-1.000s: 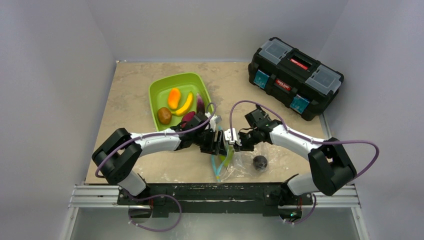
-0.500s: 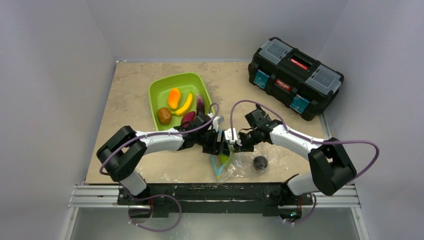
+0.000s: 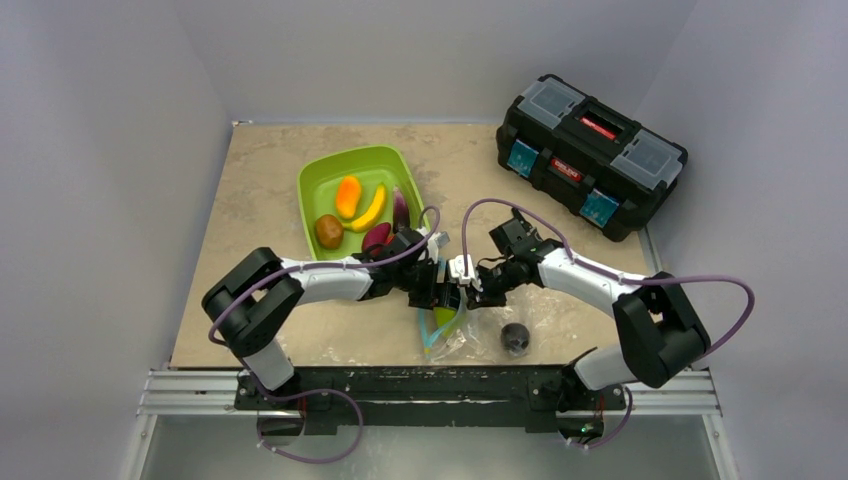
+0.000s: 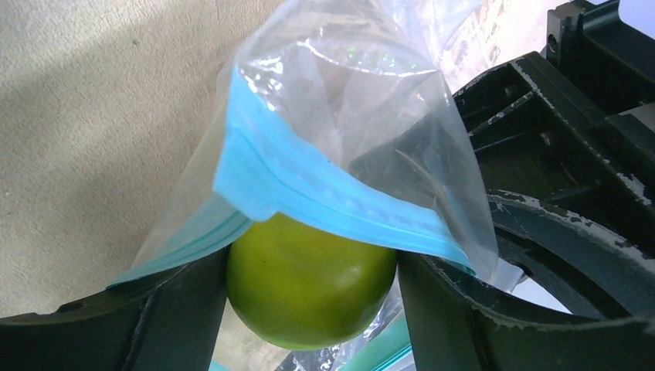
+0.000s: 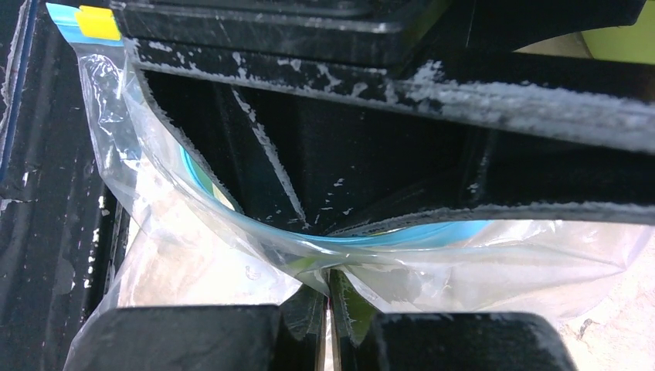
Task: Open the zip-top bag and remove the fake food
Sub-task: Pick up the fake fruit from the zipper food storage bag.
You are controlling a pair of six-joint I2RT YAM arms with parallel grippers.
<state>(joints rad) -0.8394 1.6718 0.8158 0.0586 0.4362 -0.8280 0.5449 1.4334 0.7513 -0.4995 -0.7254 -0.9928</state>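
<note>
The clear zip-top bag [image 3: 462,338] with its teal-blue zipper strip [image 4: 324,193] lies near the table's front edge. My left gripper [image 3: 438,293] reaches into the bag's mouth and is shut on the green pear [image 4: 309,282], which sits between its two fingers under the zipper strip. My right gripper [image 3: 470,290] is shut on the bag's plastic edge [image 5: 332,267] and holds it up, close against the left gripper. A dark plum [image 3: 516,337] lies in the bag. The banana [image 3: 370,210], orange piece [image 3: 347,196], kiwi [image 3: 328,231], eggplant [image 3: 401,209] and a red fruit [image 3: 376,238] lie in the green tray [image 3: 340,164].
A black toolbox [image 3: 590,155] stands at the back right. The green tray sits just behind the left arm. Grey walls close in on the left, the back and the right. The table's front edge and a metal rail [image 3: 430,390] lie close below the bag.
Both grippers have shifted slightly toward the front, still together at the bag's mouth. The plum and the bag have moved a little toward the front edge. The left elbow has moved right.
</note>
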